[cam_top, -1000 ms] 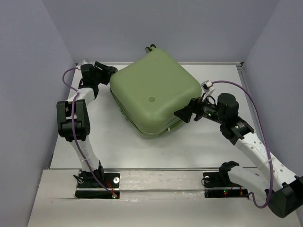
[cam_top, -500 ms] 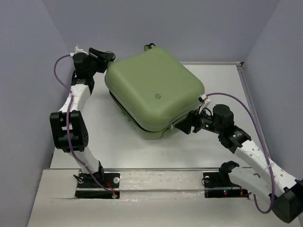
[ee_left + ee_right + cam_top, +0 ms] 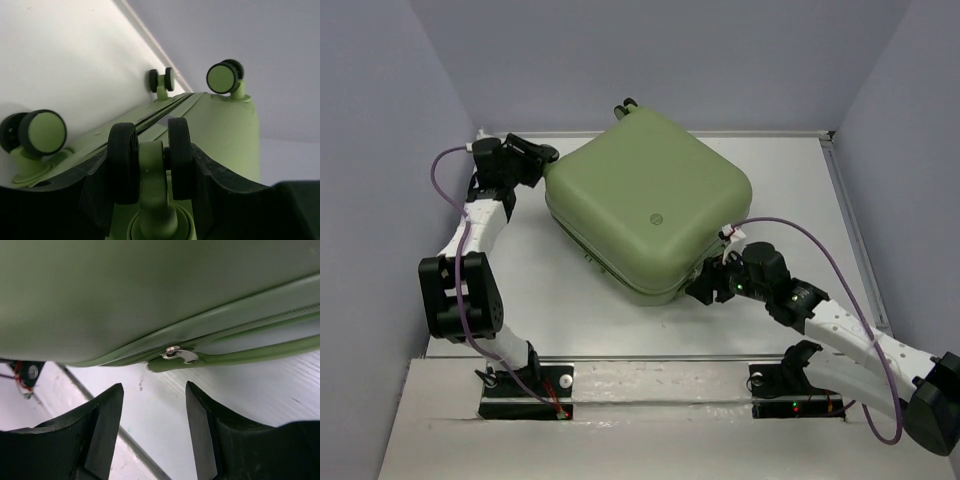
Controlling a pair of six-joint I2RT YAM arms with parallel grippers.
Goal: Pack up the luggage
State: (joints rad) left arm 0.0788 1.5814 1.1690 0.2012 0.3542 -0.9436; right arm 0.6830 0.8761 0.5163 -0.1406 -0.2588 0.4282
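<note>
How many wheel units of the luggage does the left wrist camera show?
4 wheel units on the luggage: one held in the left tool, one at left, one small in the upper middle, one at upper right. None seems hidden.

Walls: we see a plain lavender-grey back wall [image 3: 720, 60], left wall [image 3: 370, 150] and right wall [image 3: 920, 150].
Table [image 3: 800, 190]: we note a white matte top and a low rim [image 3: 770, 132] along its far edge.
Near edge: we see a pale board [image 3: 650, 400].
Light: we find it even, with soft shadows.

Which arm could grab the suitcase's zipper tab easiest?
Probably right. The right pincer gapes just short of the zipper tab on the luggage; the left pincer grips a wheel on the other side.
</note>
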